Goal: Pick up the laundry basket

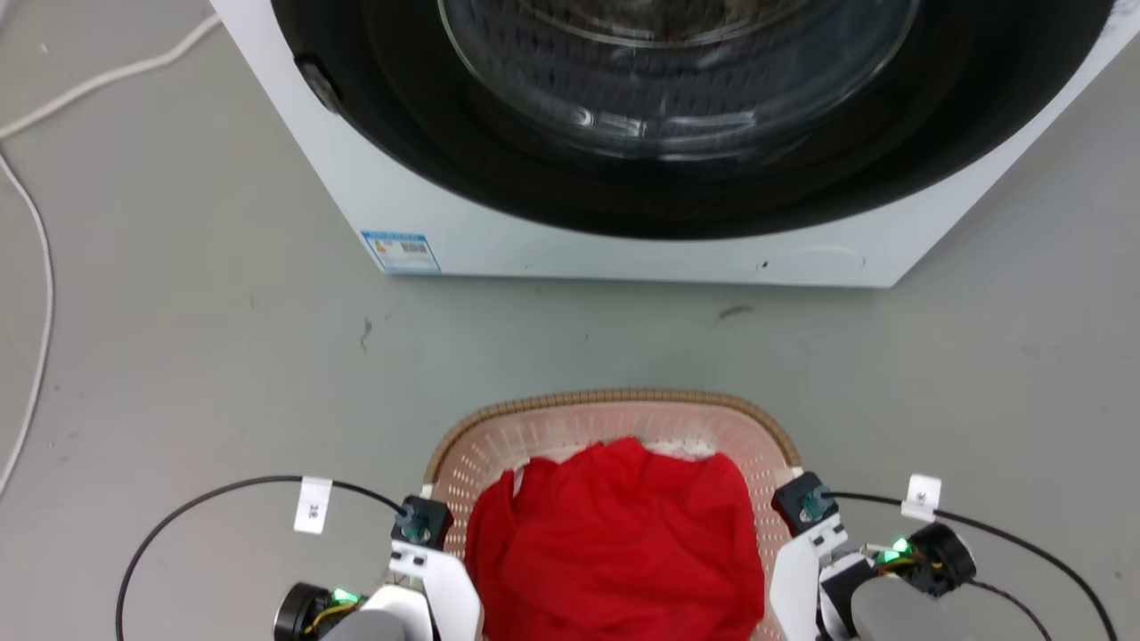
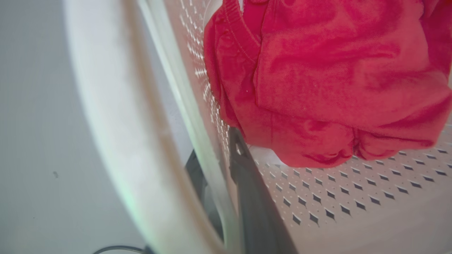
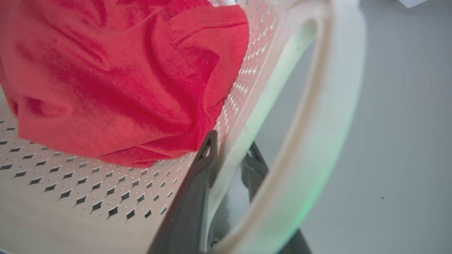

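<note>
On the grey floor [image 1: 178, 356], a little way in front of a white front-loading washing machine [image 1: 623, 254], the laundry basket [image 1: 614, 401] stands upright. Its brown woven-look rim faces the machine's dark round door [image 1: 677, 107] without touching it. A crumpled red garment [image 1: 614, 543] lies inside on the perforated bottom and reaches up against both side walls.

The left claw [image 2: 213, 144] straddles the basket's left wall. 1 dark finger [image 2: 247, 190] is inside against the perforated plastic, with its tip right at the edge of the garment. The other [image 2: 197, 173] is outside, in the opening under the left handle [image 2: 116, 116]. I cannot tell whether the 2 fingers are actually pinching the wall.

The right claw [image 3: 232, 141] sits the same way on the opposite wall. Its inner finger [image 3: 199, 176] lies along the perforated plastic beside the garment. Its outer finger [image 3: 254, 165] is under the right handle [image 3: 328, 116], and this claw is clamped on the wall.

A blue label [image 1: 401, 251] sits low on the machine's front. A white cable [image 1: 40, 267] trails across the floor at far left.
</note>
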`<state>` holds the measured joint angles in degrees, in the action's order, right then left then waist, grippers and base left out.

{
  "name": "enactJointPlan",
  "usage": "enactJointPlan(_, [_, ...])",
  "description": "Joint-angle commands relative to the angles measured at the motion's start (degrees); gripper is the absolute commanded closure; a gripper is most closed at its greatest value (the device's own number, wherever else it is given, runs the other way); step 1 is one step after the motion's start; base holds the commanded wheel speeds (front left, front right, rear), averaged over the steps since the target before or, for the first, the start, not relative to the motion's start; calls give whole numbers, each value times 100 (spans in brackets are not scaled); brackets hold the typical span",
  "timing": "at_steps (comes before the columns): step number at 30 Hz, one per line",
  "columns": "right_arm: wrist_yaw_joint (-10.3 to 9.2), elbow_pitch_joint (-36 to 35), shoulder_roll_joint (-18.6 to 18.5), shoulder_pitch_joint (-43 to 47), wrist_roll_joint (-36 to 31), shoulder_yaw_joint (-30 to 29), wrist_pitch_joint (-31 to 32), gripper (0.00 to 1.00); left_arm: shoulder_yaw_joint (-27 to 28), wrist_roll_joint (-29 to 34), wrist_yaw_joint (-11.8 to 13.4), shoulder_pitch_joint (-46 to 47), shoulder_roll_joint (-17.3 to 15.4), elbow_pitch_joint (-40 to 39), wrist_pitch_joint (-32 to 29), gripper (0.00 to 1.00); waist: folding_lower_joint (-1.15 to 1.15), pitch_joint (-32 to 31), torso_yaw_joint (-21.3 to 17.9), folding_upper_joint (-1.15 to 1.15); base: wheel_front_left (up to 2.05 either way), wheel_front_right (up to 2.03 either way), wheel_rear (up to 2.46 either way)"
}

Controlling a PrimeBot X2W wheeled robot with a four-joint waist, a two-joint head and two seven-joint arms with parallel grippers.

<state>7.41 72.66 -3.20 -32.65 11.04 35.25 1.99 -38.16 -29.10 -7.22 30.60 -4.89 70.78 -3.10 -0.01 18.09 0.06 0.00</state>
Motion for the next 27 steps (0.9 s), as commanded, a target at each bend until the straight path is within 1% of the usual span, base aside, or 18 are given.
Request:
enactJointPlan(1, [14,-73,60,98,48,112,8,100,-125,-64,-39,-134,43,-81,-68,100,1,-324,-2,0,0,0,0])
enactJointPlan(9, [15,-86,66,403,446,564,212,100,-650,-588,-45,-503,-75,-292,-382,100,1,-1023,6,0,0,0,0])
enactJointPlan(16, [15,-81,70,560,715,897,389,100,-1007,-955,-50,-690,-152,-408,-605,100,1,-1418,16,0,0,0,0])
enactJointPlan(18, [15,-114,72,677,889,1059,522,100,-1164,-1121,-50,-753,-185,-435,-693,100,1,-1605,5,0,0,0,0])
enactJointPlan(27, [17,-202,76,841,1324,1494,915,100,-1533,-1483,-50,-773,-213,-484,-910,100,1,-1914,-33,0,0,0,0])
